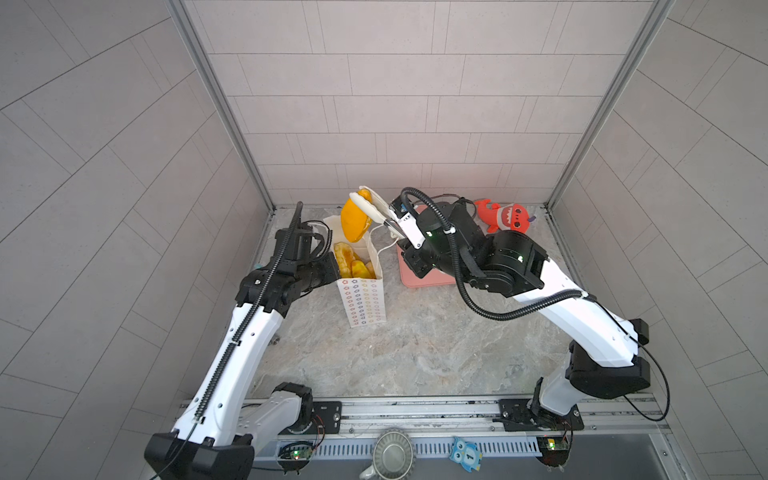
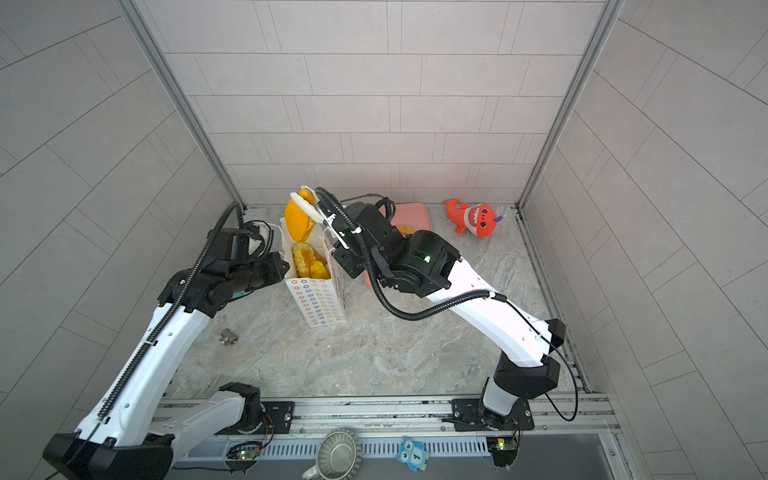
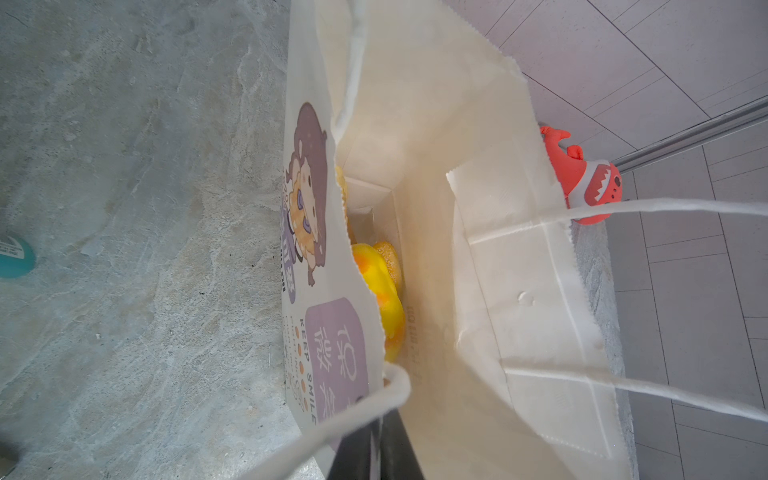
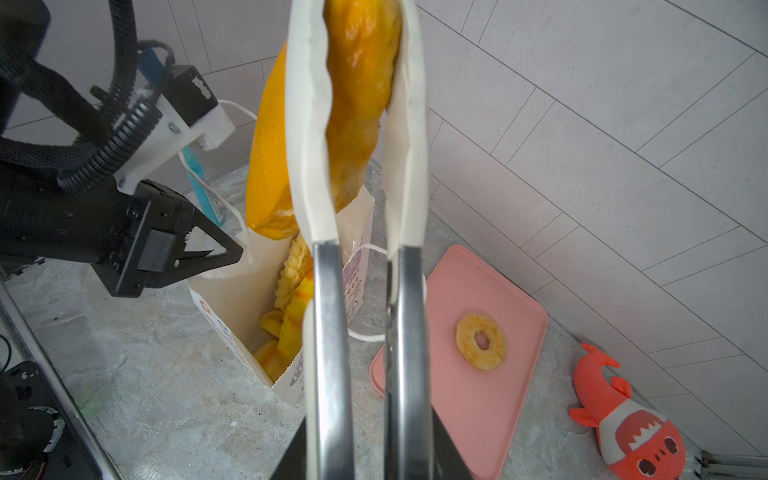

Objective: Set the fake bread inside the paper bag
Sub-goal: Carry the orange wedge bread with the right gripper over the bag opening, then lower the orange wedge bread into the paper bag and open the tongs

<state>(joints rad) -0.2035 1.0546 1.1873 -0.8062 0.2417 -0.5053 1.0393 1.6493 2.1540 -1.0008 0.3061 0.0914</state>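
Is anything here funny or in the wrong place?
Yes: a red plush shark lies by the back wall near the pink tray. It's a cuddly toy, unlike the fake bread. Nothing looks spilled.

The paper bag [image 1: 361,299] stands upright on the counter [image 1: 415,353], left of centre in both top views. Pieces of fake bread [image 1: 353,264] lie inside it. A long loaf [image 1: 352,220] hangs over the bag's mouth, clamped between the tongs [image 1: 370,204]. The left gripper [image 4: 230,251] meets the bag's left rim. The tray [image 1: 417,279] lies just right of the bag, with a ring doughnut [image 4: 481,341] on it. The plush shark [image 1: 507,217] lies beyond the tray, at the upper right, near the back wall.
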